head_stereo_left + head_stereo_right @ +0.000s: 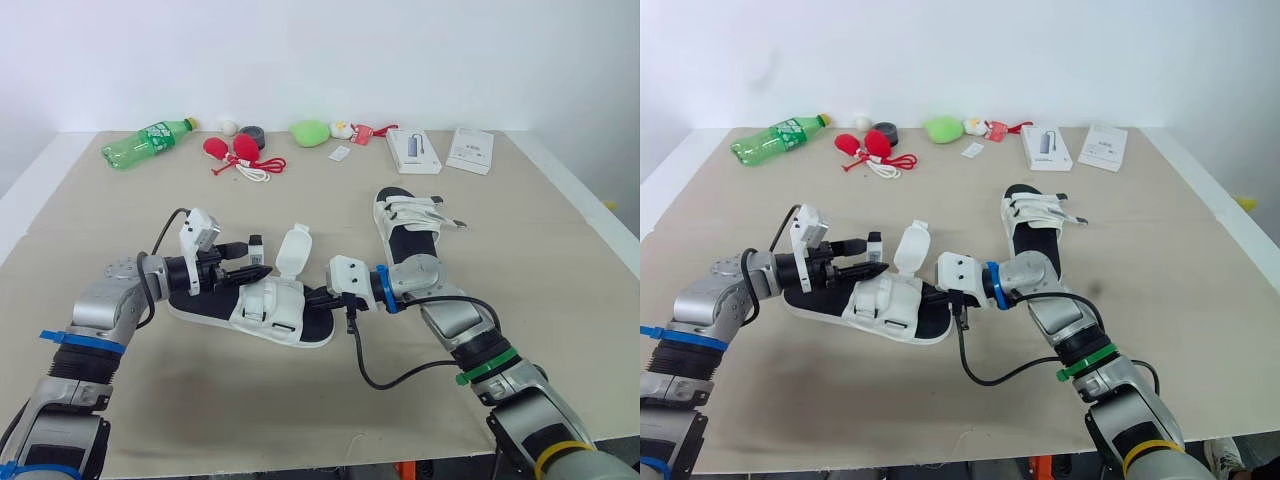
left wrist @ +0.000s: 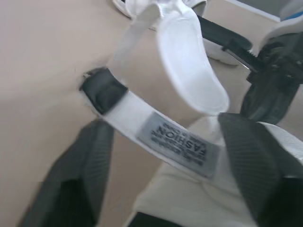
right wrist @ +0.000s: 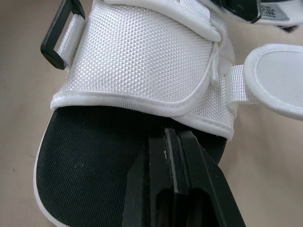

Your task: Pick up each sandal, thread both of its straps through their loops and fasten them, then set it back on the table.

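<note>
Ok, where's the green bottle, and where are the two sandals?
Bottle (image 1: 148, 141): left eye view, on its green middle.
Near sandal (image 1: 268, 300): left eye view, on its white upper.
Far sandal (image 1: 410, 212): left eye view, on its white straps.

near sandal (image 1: 250, 312): white, black footbed, lying flat, one strap (image 1: 296, 250) raised, unfastened | far sandal (image 1: 408, 225): matching, straps across

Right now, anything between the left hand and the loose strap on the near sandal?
Nothing visible. The strap already lies across the gap between the open fingers of the left hand. The upright white flap of the near sandal stands beyond the strap, not in the way.
</note>
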Robot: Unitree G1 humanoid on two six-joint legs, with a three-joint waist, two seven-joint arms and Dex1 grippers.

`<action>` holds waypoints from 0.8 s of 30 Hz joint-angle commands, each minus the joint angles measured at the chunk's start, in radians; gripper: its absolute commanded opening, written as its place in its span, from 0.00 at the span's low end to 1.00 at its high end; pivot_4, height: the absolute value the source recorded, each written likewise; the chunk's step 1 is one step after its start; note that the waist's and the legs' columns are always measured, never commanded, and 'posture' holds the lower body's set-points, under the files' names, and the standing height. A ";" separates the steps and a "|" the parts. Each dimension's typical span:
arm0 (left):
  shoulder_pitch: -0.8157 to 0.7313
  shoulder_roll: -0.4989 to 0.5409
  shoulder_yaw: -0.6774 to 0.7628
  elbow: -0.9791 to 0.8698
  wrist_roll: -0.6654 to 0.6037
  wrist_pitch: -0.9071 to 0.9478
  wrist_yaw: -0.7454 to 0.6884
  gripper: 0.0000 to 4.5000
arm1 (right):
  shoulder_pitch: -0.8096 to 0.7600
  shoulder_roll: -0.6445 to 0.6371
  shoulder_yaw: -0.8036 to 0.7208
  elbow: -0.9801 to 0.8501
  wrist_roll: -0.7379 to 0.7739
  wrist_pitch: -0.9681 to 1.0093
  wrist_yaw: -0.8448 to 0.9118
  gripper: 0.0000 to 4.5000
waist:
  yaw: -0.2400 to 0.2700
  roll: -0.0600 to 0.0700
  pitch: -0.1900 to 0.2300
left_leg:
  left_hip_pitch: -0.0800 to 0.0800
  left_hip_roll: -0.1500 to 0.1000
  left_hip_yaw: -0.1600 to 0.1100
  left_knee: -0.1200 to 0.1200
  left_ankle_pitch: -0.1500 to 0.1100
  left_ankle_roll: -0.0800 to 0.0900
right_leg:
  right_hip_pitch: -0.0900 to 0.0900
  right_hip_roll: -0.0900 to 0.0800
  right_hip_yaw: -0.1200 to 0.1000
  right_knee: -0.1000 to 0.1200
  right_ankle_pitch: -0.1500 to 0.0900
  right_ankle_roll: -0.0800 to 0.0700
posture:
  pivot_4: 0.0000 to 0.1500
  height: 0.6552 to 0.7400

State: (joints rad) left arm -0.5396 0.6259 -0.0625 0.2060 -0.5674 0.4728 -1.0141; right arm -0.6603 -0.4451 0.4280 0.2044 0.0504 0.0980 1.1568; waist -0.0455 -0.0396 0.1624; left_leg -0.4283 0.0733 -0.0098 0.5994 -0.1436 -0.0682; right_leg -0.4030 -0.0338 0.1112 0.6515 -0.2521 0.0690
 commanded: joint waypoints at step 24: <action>-0.135 0.026 0.086 0.086 0.031 0.037 -0.181 0.28 | 0.024 -0.025 0.026 0.058 -0.069 0.018 -0.008 0.00 | -0.001 0.000 0.000 | -0.002 0.000 -0.001 0.000 0.000 0.000 | -0.001 0.001 0.000 0.000 0.000 0.000 | 1.00 1.00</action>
State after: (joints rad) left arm -0.6808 0.6457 0.0290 0.3403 -0.5088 0.4623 -1.1610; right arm -0.6581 -0.4454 0.4263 0.2018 0.0471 0.0893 1.1525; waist -0.0469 -0.0399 0.1624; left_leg -0.4301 0.0733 -0.0111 0.5993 -0.1435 -0.0685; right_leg -0.4037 -0.0330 0.1112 0.6515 -0.2519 0.0693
